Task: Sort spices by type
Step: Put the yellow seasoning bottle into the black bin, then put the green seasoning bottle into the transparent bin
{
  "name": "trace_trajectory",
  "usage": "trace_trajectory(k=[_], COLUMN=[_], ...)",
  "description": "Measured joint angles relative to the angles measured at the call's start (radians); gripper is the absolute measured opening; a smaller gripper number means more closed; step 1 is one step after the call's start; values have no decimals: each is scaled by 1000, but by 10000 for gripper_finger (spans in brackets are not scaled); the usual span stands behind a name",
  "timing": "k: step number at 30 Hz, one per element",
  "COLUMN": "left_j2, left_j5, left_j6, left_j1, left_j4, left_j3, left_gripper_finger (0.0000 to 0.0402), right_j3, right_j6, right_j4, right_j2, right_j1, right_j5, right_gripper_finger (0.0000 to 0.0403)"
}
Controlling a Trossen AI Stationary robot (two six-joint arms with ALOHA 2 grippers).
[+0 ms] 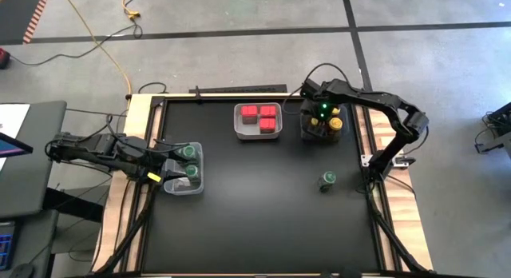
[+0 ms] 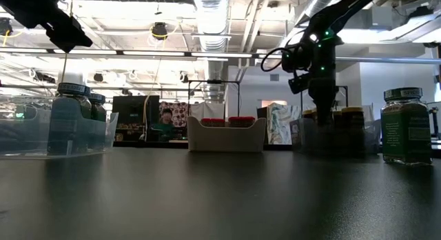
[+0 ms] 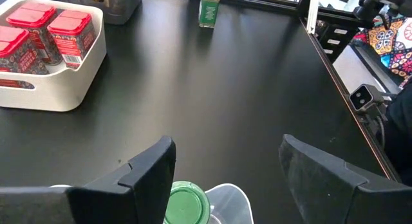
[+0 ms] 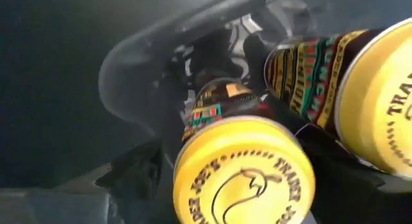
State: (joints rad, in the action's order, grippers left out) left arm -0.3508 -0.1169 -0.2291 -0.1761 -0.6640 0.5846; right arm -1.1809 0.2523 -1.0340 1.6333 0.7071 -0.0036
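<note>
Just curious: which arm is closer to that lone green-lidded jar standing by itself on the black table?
The right. Its gripper hovers over the yellow-lidded jars' tray, near the lone green-lidded jar; the left gripper is across the table.

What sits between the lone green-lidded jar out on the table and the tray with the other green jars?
Nothing visible. The stray green-lidded jar stands alone near the right edge; bare black table runs from it to the clear tray at the left. The white tray of red boxes sits farther back, off that line. The left gripper hovers over the clear tray.
</note>
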Motion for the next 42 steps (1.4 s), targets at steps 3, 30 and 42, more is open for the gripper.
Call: trace_trajectory(k=[3,30,42], left_j2=[0,0,0], left_j5=[0,0,0], left_j6=[0,0,0], left_j1=[0,0,0], left_j4=[0,0,0], left_j3=[0,0,0], left_gripper_finger=[266,266,266], right_j3=[-1,-144,21], right_j6=[0,-485,-927], right_j4=[-32,-180,-178], right_j2=[0,-435,-562], right_j1=[0,-118,-542], right_j5=[0,0,25], right_gripper_finger=[373,377,377])
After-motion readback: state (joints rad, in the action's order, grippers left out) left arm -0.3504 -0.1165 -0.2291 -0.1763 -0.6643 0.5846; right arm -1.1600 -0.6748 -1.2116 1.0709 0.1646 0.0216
